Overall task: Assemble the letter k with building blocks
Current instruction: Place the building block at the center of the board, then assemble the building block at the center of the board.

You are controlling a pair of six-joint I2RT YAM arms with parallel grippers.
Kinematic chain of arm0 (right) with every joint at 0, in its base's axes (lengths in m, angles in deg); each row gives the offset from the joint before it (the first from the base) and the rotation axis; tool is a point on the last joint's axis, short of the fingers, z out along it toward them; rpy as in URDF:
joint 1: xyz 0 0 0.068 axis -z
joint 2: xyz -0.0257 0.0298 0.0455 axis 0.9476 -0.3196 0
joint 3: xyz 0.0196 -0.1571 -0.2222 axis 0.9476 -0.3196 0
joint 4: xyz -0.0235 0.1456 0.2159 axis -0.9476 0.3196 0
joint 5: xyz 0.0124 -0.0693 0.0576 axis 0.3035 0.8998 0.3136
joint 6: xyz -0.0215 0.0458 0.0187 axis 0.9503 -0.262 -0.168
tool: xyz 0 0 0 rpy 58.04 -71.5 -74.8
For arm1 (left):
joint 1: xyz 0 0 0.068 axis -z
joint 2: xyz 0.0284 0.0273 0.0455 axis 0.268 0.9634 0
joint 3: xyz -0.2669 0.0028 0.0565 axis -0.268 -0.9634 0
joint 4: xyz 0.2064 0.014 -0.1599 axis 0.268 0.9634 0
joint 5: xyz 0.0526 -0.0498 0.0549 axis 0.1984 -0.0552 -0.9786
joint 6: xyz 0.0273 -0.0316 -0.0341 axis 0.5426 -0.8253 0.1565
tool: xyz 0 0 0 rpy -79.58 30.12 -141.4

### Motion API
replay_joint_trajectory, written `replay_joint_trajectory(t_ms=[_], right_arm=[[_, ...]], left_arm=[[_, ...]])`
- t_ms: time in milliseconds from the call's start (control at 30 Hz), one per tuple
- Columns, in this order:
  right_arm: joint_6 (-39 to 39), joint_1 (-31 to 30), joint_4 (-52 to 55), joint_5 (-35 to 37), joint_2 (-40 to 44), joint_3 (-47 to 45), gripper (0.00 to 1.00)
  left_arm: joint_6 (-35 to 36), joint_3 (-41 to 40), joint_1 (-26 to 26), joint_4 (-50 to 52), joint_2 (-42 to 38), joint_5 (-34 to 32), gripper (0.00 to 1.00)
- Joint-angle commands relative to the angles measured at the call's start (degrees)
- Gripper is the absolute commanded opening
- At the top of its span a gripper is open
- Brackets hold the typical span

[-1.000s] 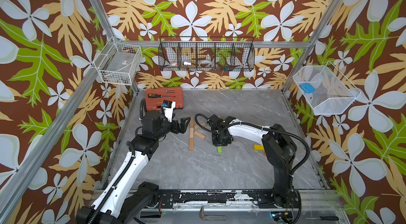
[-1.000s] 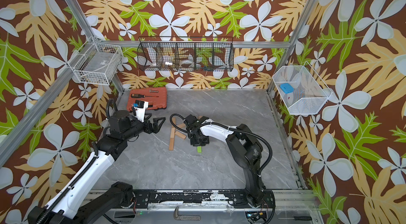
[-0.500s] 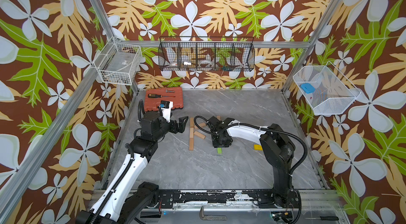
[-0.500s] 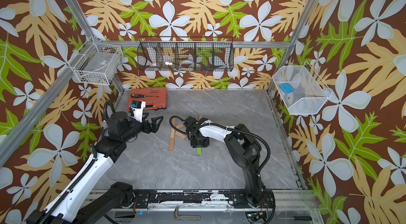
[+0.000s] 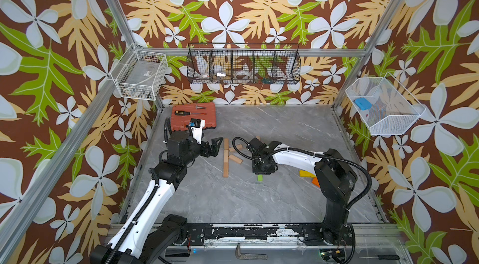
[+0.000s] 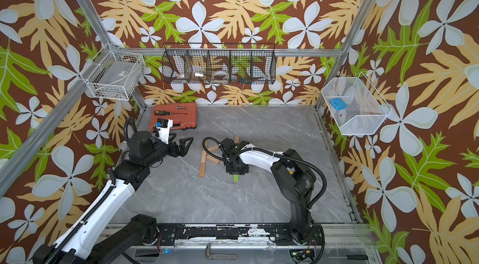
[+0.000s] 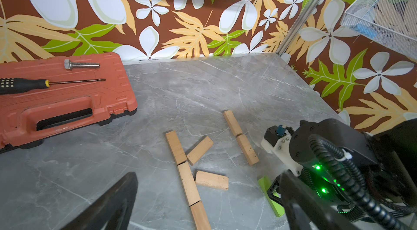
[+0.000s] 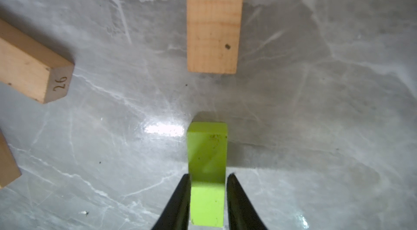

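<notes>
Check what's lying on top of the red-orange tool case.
On the closed tool case lie a bolt and a black-handled screwdriver, apart. In a top view the left wrist camera covers its near edge; the inside is hidden.

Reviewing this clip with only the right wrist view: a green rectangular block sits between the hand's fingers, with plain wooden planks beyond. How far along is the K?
Observer: In both top views, three plain wooden planks lie end to end as a stem, with two angled planks off its right side.
Operator: Where is my green block relative to it?
Observer: The green rectangular block, under the right hand, lies apart from the stem, to the right of its near end.
Operator: And the left hand?
Observer: The left hand is wide open and empty, left of the stem's far end.
</notes>
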Motion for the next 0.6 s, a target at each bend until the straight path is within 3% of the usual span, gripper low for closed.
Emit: replay_joint_trajectory(t_ms=[0, 567], right_arm=[[-1.1, 0.02, -0.83, -0.2, 0.05, -0.44, 0.31], [-2.11, 0.01, -1.27, 1.67, -1.36, -0.42, 0.25]], left_arm=[[-0.03, 0.43, -0.17, -1.25, 0.1, 0.41, 1.0], [-0.03, 0.52, -0.24, -1.07, 0.54, 0.59, 1.0]])
